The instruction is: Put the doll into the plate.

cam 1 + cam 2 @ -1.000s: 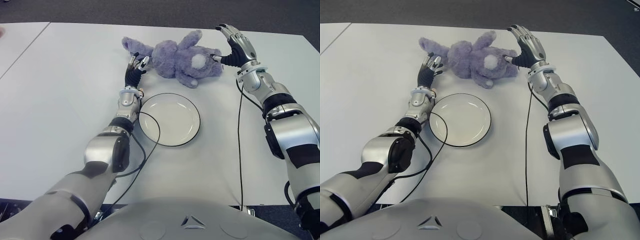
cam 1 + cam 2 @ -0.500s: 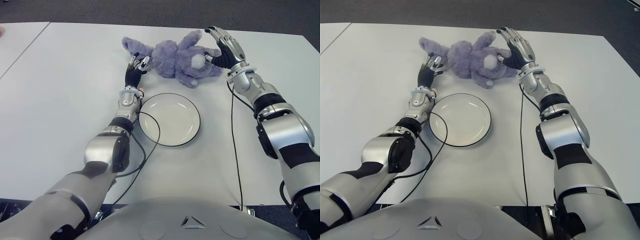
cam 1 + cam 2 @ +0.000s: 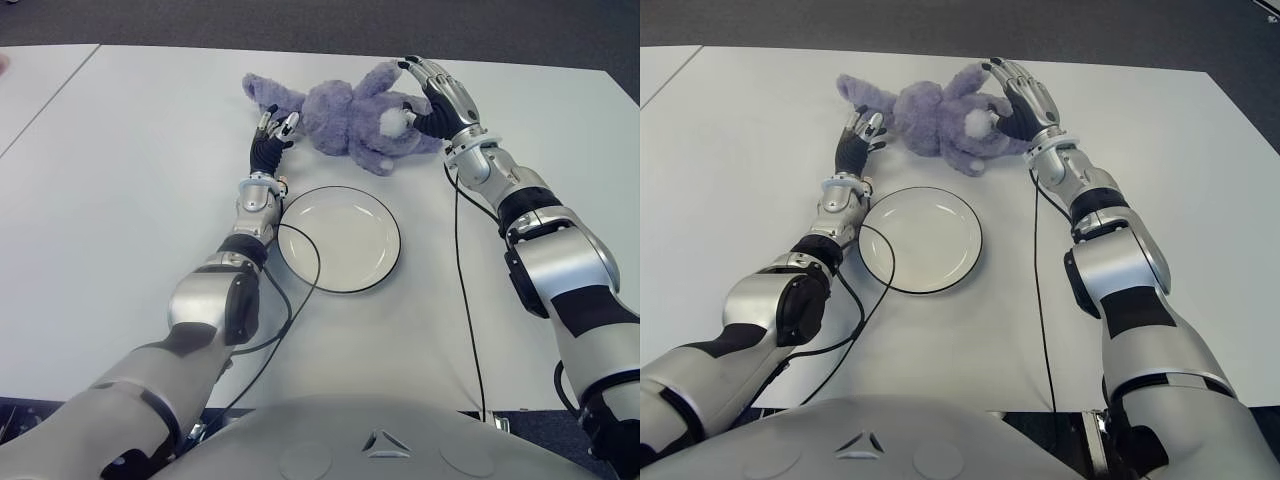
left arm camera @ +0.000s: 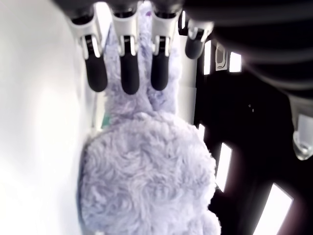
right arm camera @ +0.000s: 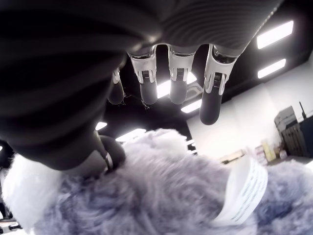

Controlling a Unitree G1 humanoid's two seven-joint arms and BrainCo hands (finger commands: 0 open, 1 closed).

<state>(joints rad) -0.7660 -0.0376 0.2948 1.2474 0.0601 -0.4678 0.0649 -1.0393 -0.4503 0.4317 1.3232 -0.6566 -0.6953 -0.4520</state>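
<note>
while the doll [image 3: 350, 118] lies on the table [image 3: 120, 200] beyond the plate [image 3: 340, 238], not in it, my right hand [image 3: 437, 95] arches over its rump, fingers spread, thumb touching fur; my left hand [image 3: 270, 135] is open beside its ear.

We stretch both arms forward across the bench [image 3: 120, 180]. Our left robot hand [image 3: 270, 135] reaches out with fingers [image 4: 129, 73] straight and spread, holding nothing. Our right robot hand [image 3: 440, 95] arches over, palm down, its fingers [image 5: 178, 83] extended and apart, thumb pressed low, not closed around anything.
</note>
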